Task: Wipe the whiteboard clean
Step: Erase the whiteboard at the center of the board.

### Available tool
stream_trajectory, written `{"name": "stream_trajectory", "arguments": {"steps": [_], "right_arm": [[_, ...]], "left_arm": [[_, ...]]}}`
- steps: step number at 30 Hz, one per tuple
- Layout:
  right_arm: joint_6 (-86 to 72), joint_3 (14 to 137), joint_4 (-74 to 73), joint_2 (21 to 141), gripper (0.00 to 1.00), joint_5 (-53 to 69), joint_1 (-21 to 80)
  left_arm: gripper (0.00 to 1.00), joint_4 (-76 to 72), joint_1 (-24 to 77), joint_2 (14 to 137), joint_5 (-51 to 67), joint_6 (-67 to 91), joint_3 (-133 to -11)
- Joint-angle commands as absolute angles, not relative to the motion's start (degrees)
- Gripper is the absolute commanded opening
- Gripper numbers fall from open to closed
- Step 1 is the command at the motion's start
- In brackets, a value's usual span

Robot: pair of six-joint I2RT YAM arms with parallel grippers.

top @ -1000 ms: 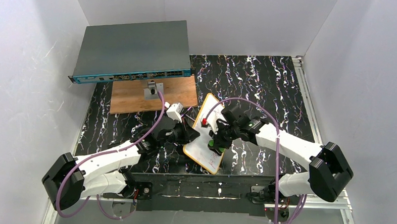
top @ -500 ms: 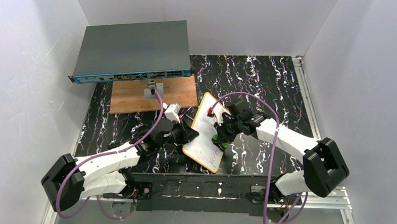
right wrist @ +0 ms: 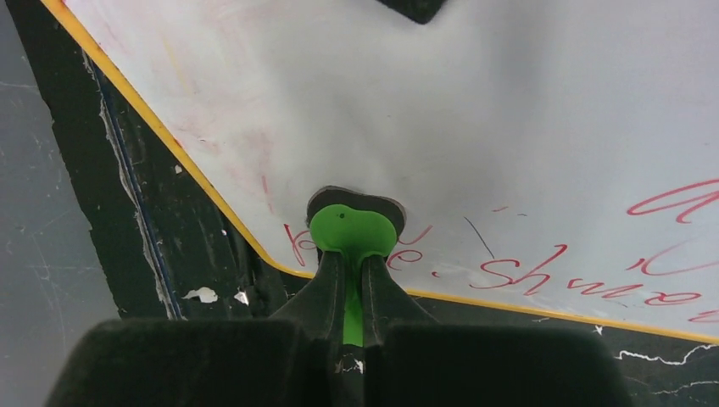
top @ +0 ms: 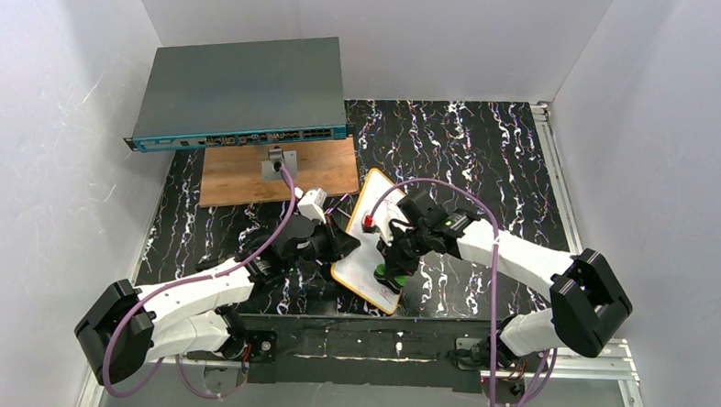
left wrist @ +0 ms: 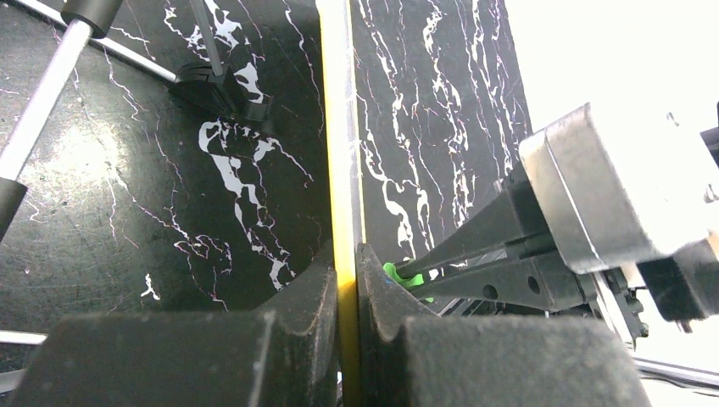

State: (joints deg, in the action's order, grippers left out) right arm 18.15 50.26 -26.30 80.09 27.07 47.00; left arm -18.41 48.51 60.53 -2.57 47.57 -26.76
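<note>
The whiteboard (top: 362,257), white with a thin orange rim, lies slanted on the black marbled table between the two arms. My left gripper (top: 341,248) is shut on its left edge; in the left wrist view the rim (left wrist: 338,153) runs straight into the pinched jaws of that gripper (left wrist: 346,264). My right gripper (top: 391,271) is shut on a green eraser (right wrist: 352,229), pressed flat on the board (right wrist: 441,102) near its near end. Red handwriting (right wrist: 526,273) remains beside the eraser along the near edge. Faint pink smears cover the area above it.
A grey network switch (top: 242,93) sits at the back left, overlapping a brown wooden board (top: 326,174) that carries a small grey block (top: 276,165). White walls close in on three sides. A metal rail (top: 559,194) borders the table's right side.
My right gripper slid the eraser up the board, then back down toward the near end. The left gripper and the whiteboard stayed still.
</note>
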Motion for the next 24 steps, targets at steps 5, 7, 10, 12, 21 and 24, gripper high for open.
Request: {"name": "stream_trajectory", "arguments": {"steps": [5,7,10,12,21,24], "right_arm": [[10.6,52.4,-21.4,80.9,0.01,21.3,38.9],[10.6,52.1,-22.0,81.4,0.01,21.1,38.7],[11.4,53.3,-24.5,83.6,0.01,25.1,38.9],[12.8,53.5,-26.2,84.5,0.01,27.7,40.3],[20.0,54.5,-32.7,84.6,0.01,36.1,49.9],[18.4,54.9,-30.8,84.6,0.01,29.7,49.4]], "left_arm": [[0.00,-18.4,48.6,60.0,-5.2,39.4,-25.0],[0.00,-19.0,48.5,60.0,-5.1,39.5,-24.6],[0.00,-19.3,48.3,60.7,-5.1,39.7,-24.6],[0.00,-19.8,48.2,60.8,-5.2,40.0,-24.2],[0.00,-19.6,47.8,60.2,-7.2,40.1,-23.3],[0.00,-19.4,47.5,59.5,-7.3,39.9,-23.0]]}}
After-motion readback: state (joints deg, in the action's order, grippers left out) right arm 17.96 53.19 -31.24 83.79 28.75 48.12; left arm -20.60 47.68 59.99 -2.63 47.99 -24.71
